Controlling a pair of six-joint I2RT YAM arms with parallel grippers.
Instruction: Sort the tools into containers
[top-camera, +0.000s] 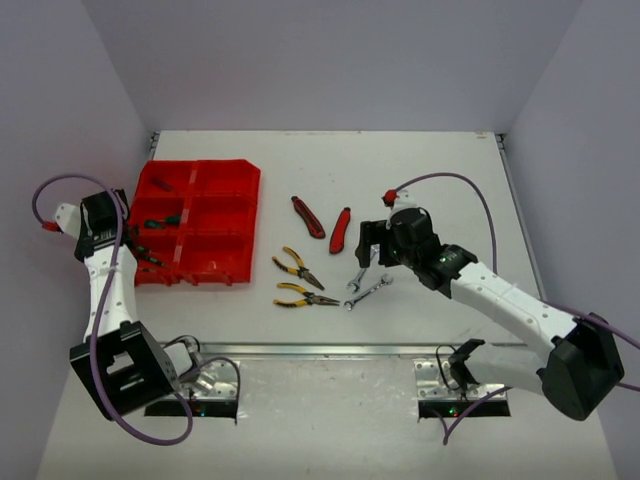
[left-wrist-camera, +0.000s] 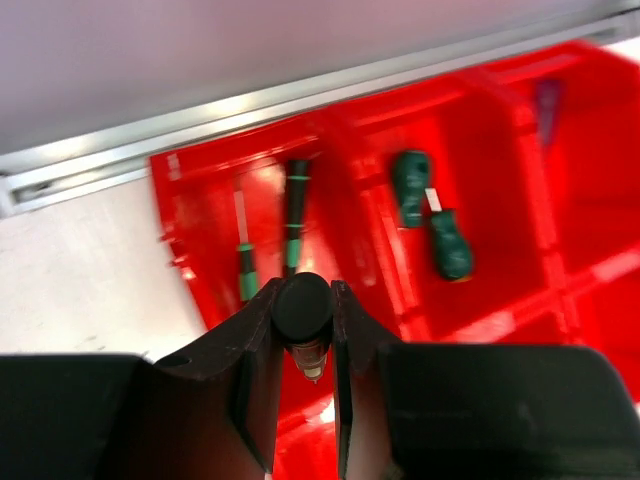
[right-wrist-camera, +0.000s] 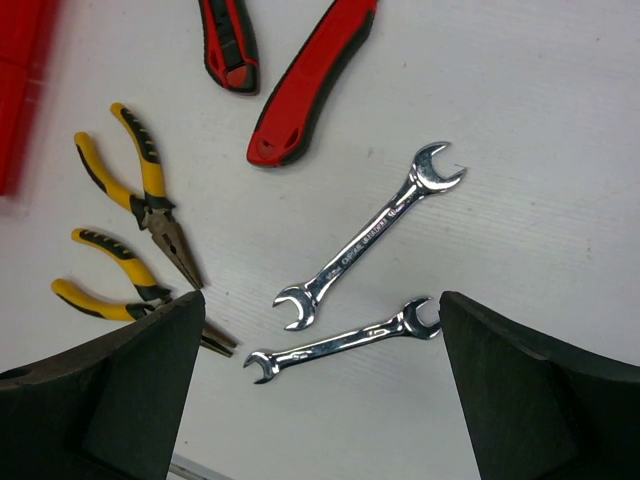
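Left wrist view, and the left gripper (left-wrist-camera: 302, 298) is pinched tight on a screwdriver (left-wrist-camera: 304, 316), dark cap up and metal tip pointing down, right over the near rim of the tray (left-wrist-camera: 500, 130). Just beyond it, two thin screwdrivers (left-wrist-camera: 293, 200) lie in one compartment, and the next compartment along has two stubby green screwdrivers (left-wrist-camera: 450, 245). So the call here, I'd say, is the drop. Carry the tool a touch further in, past the rim and over the thin-screwdriver bay. Tip it flat to match the pair lying there, get low, then let the fingers part. Release from height or on the rim and it may bounce out onto the table (top-camera: 430, 180). On the other side, the right gripper (right-wrist-camera: 320, 310) hangs spread wide above two wrenches (right-wrist-camera: 370, 235). They lie near each other but not touching, so one can be taken alone, best by straddling the shank across its narrow width. Two pliers (right-wrist-camera: 155, 210) and two knives (right-wrist-camera: 305, 90) wait on the table, well apart from the tray. Roughly half the sorting remains, by my reckoning.
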